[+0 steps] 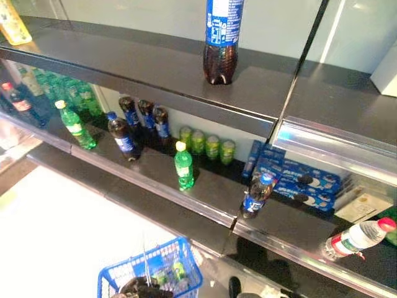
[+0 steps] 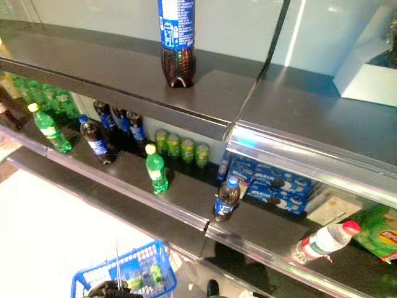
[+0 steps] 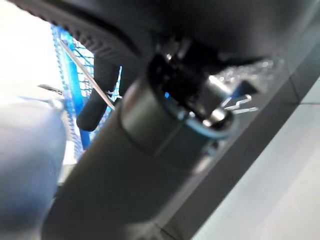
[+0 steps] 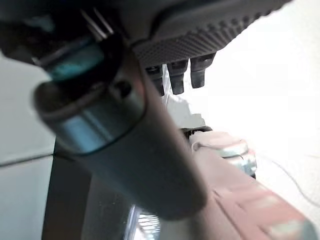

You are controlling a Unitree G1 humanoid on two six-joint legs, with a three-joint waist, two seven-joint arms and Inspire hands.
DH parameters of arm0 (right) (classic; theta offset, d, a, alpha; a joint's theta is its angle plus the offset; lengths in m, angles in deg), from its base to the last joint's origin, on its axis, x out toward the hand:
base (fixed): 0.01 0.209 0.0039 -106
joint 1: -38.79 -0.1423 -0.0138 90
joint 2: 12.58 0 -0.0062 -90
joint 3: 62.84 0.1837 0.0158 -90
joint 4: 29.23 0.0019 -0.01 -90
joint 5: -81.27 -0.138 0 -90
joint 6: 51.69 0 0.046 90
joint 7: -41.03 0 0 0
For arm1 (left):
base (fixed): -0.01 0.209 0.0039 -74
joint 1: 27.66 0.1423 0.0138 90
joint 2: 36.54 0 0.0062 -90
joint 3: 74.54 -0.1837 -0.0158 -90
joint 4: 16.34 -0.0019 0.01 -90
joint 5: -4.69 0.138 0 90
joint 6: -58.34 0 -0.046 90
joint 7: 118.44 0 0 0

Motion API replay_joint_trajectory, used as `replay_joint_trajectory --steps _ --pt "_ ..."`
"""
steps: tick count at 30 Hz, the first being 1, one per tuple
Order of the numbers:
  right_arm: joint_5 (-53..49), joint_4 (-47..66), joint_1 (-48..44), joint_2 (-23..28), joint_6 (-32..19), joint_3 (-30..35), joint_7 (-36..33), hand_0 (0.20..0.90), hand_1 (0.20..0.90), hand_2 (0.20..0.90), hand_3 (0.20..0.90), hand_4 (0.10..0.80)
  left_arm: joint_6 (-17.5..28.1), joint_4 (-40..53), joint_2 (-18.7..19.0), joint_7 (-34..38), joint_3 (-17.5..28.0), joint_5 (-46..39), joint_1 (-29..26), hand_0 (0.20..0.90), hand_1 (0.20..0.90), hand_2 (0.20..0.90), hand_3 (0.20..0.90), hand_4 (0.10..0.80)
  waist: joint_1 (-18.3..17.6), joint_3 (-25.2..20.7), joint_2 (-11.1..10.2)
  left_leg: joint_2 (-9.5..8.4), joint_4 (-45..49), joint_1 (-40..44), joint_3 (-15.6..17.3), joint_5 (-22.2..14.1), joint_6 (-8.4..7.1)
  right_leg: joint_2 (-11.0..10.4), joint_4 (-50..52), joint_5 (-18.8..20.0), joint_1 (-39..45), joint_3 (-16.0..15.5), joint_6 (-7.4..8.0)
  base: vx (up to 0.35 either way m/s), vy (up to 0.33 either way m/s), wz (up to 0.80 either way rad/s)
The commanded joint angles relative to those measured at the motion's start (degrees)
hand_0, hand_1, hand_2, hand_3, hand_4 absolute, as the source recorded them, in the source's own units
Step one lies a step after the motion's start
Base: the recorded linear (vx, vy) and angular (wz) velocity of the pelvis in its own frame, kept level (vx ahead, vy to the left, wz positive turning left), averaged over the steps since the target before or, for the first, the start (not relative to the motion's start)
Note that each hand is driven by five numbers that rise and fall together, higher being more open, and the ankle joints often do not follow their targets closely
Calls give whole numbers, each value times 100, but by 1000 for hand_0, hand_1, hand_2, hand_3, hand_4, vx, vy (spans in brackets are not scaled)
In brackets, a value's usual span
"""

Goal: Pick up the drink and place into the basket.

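While the left hand (image 3: pixel 100 95) curls its fingers round the wire handle of the blue mesh basket (image 1: pixel 127 273) to carry it, the right hand (image 4: pixel 180 72) hangs straight-fingered and empty, the blue-capped dark cola bottle (image 1: pixel 256 194) upright at the shelf edge.

The shelves (image 1: pixel 149 68) are dark, smooth boards with a dull sheen, and their front edges carry bright, glossy metal strips (image 1: pixel 329 146). The cola bottle (image 1: pixel 221 38) on the top shelf is clear, shiny plastic with a glossy blue label. The green bottles (image 1: pixel 183 166) on the lower shelf are translucent plastic with smooth yellow caps. The basket (image 1: pixel 151 268) is glossy blue plastic mesh. The biscuit boxes (image 1: pixel 298 180) look like smooth printed card.
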Motion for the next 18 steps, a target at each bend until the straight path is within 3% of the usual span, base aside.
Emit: replay_joint_trajectory --steps 1,3,6,8,9,12,14,15,17,18 --pt "-74 -133 -217 341 -199 -1 15 900 900 900 900 800 466 396 127 -149 110 -247 -226 300 300 300 200 100 -8 -132 72 461 -541 293 -219 703 -252 -62 780 -593 128 423 157 51 407 -13" --pt "-18 -118 -225 373 -222 -1 31 900 900 900 900 800 480 381 106 -126 124 -318 -223 300 300 300 200 100 -2 -158 68 389 -656 366 -358 558 -252 -96 787 -571 85 521 208 24 344 -34" --pt "-201 -173 -194 404 -347 216 -64 900 900 900 900 800 532 229 130 -269 86 -365 -362 300 300 300 200 100 -110 -172 65 154 -1147 612 -205 262 -178 -365 884 -439 -137 700 607 14 539 -39" --pt "-296 -78 -119 339 -343 313 -89 900 900 900 900 800 532 173 175 -253 19 -288 -414 300 300 300 200 100 -145 -121 -24 -37 -1268 664 -168 178 -107 -607 819 -53 -370 678 740 -17 425 -21" --pt "-251 -65 -84 304 -364 380 -48 900 900 900 900 800 566 132 205 -251 22 -307 -420 300 300 300 200 100 -124 -94 -95 -166 -1326 715 -142 102 -59 -792 725 333 -562 609 818 -36 339 -10" --pt "-80 -65 -108 264 -356 475 26 900 900 900 900 800 567 239 332 -265 190 -315 -310 300 300 300 200 100 98 -39 -103 -250 -1411 781 174 64 10 -961 834 532 -817 -28 895 -95 256 -30" --pt "-102 -59 -130 243 -297 470 17 900 900 900 900 800 555 291 394 -246 226 -237 -259 300 300 300 200 100 169 -37 -75 -247 -1398 749 256 75 66 -894 986 424 -815 -126 843 -117 128 -69" --pt "-240 -106 -152 206 -248 456 -69 900 900 900 900 800 580 244 508 -267 180 -221 -244 300 300 300 200 100 183 -57 -22 -277 -1366 629 293 161 198 -640 1375 183 -790 -20 710 -144 163 -60" --pt "-352 -159 -170 189 -209 459 -164 900 900 900 900 800 525 211 559 -282 121 -264 -284 300 300 300 200 100 135 -97 40 -325 -1343 508 249 230 343 -353 1824 -24 -753 269 591 -99 145 -8" --pt "-455 -200 -186 181 -185 469 -213 900 900 900 900 800 461 204 558 -283 52 -221 -303 300 300 300 200 100 104 -156 65 -412 -1337 440 138 260 435 -90 1982 -167 -670 461 499 -41 83 32"
